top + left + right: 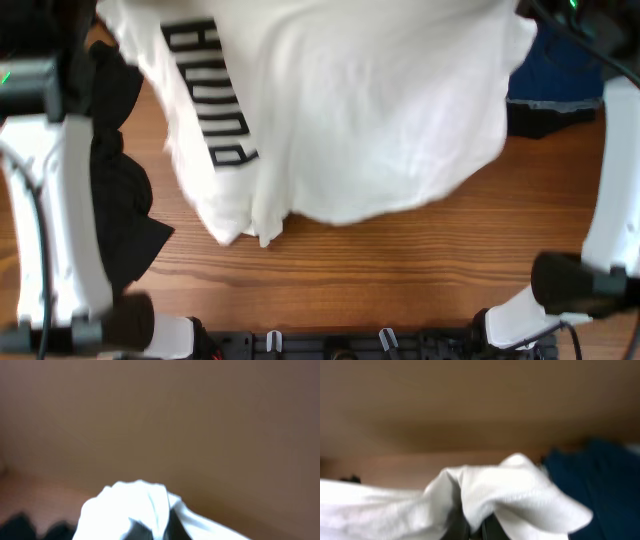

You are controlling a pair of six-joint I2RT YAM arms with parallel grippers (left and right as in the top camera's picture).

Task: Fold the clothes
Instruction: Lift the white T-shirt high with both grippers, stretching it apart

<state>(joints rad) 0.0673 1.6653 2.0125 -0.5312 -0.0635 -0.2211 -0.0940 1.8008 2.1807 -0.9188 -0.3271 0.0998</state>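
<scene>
A white T-shirt [340, 110] with black lettering is held up above the wooden table and fills the top of the overhead view, blurred. Its lower edge hangs near the table's middle. My left gripper [160, 532] is shut on a bunched white fold of the shirt [130, 510]. My right gripper [477, 532] is shut on another white fold of the shirt [520, 490]. Both grippers' fingers are mostly hidden by cloth, and neither gripper shows in the overhead view, as they are outside its frame.
A black garment [120, 200] lies at the left by the left arm. A dark blue garment [555, 85] lies at the back right, also in the right wrist view [600, 485]. Bare wooden table [400, 270] shows in front.
</scene>
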